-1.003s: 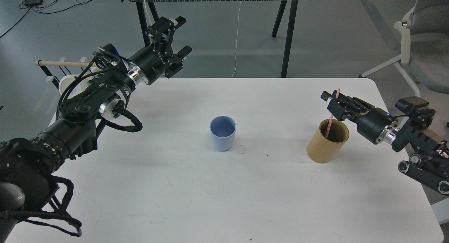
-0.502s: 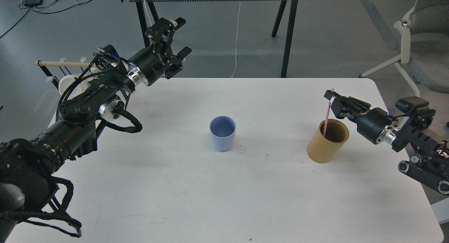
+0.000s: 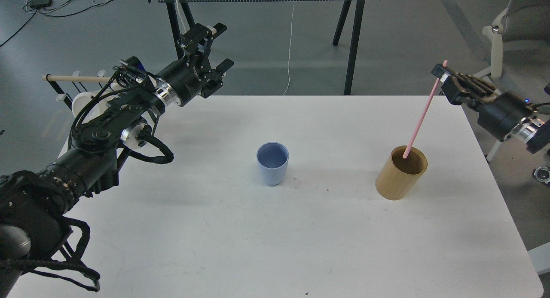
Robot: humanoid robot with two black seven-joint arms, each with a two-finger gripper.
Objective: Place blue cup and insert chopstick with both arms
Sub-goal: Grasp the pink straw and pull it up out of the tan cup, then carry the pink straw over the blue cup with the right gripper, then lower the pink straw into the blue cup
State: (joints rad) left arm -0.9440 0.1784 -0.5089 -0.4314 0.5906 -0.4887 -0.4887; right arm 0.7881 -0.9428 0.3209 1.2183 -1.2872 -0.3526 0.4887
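The pale blue cup (image 3: 272,162) stands upright and empty at the middle of the white table (image 3: 275,246). My right gripper (image 3: 442,74) is shut on the top end of the pink chopstick (image 3: 422,115) and holds it raised and slanted. The stick's lower tip is just inside the mouth of the tan wooden cylinder (image 3: 400,173) at the right. My left gripper (image 3: 217,46) is open and empty, raised above the table's far left edge, well away from the cup.
A rack with a pale wooden rod (image 3: 77,78) and white mugs (image 3: 84,102) stands behind my left arm. A black-legged table (image 3: 343,31) stands beyond the far edge, an office chair (image 3: 511,40) at the back right.
My right gripper has risen and moved right with the pink chopstick, drawing it almost fully out of the wooden cylinder. The left arm has barely moved.
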